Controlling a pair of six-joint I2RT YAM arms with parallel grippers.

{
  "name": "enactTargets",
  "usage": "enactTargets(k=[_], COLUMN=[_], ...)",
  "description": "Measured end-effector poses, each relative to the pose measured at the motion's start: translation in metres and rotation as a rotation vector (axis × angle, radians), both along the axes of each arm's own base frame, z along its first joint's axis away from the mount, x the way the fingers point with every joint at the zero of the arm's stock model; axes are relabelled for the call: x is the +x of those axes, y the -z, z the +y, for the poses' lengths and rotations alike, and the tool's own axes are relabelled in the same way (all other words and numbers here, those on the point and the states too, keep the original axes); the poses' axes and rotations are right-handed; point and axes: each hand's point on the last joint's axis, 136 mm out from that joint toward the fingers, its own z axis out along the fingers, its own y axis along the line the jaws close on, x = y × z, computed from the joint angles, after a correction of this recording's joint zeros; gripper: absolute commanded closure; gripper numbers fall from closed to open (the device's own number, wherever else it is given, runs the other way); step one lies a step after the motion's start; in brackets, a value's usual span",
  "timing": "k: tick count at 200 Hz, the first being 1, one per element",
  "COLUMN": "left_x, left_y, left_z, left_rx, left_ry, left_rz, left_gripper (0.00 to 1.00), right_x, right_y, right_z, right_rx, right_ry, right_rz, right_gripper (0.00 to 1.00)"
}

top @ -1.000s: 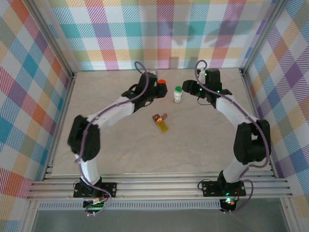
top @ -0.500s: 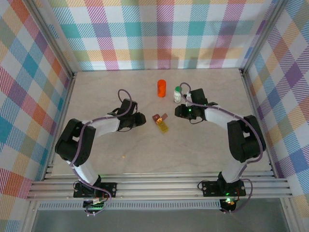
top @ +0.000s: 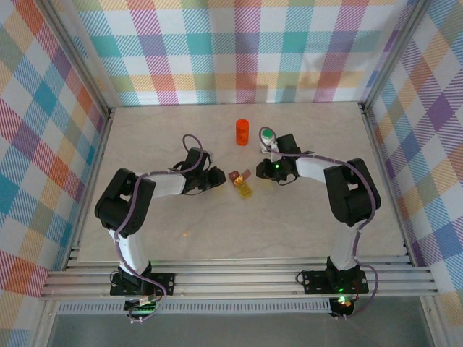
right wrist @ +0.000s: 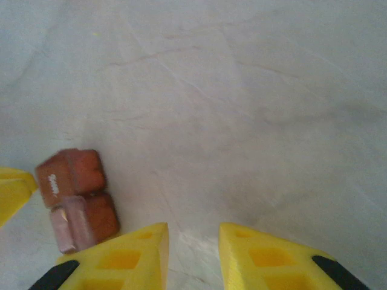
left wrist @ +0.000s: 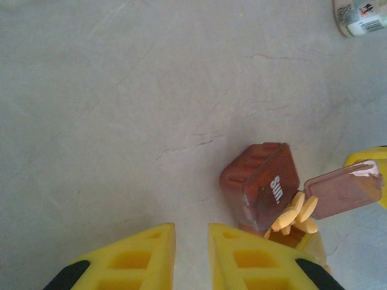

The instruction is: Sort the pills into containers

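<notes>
- The left end effector (left wrist: 192, 254) hangs low over the desk (left wrist: 121, 90). It is empty and still closing, its yellow fingers a little way apart.
- The right end effector (right wrist: 193, 254) is partly open and empty, low over the bare desk on the other side.
- Between the two lies the pill organiser (top: 241, 182), a reddish-brown lettered compartment joined to a yellow one.
- In the left wrist view the brown compartment's lid (left wrist: 341, 190) stands open. Flat yellow pills (left wrist: 296, 211) heap at its mouth, just beside the right-hand finger.
- The orange bottle (top: 241, 132) and the white bottle (top: 268, 137) with its green cap stand upright farther back. They are near each other and apart from the organiser.
- Judged step: the approach to the pills. None looks picked up or dropped into a bottle, so the sorting seems barely begun.
- The next move seems to call for one end effector to spread its fingers, settle over a single pill and pinch it finely. The other could steady the organiser so that it does not slide.
- The white bottle's cap must come off before anything goes in. Whether the orange bottle is capped I cannot tell.
</notes>
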Motion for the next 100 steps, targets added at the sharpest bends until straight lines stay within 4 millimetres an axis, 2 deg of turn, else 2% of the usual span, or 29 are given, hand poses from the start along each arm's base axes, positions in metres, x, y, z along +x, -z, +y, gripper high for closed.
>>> enactTargets(k=[41, 70, 100], left_x=[0.001, -0.003, -0.003], left_y=[0.002, 0.010, 0.010], left_z=[-0.010, -0.013, -0.015], left_rx=[-0.005, -0.001, -0.003], left_ry=[0.014, 0.015, 0.016], left_rz=[-0.001, 0.022, 0.023], left_gripper=[0.80, 0.80, 0.80], right_x=[0.004, -0.001, -0.011], right_y=[-0.009, -0.014, -0.013], right_z=[0.021, 0.037, 0.048], right_rx=[0.030, 0.033, 0.025], right_ry=[-0.057, -0.108, -0.151], right_rz=[-0.029, -0.051, -0.052], right_gripper=[0.71, 0.71, 0.71])
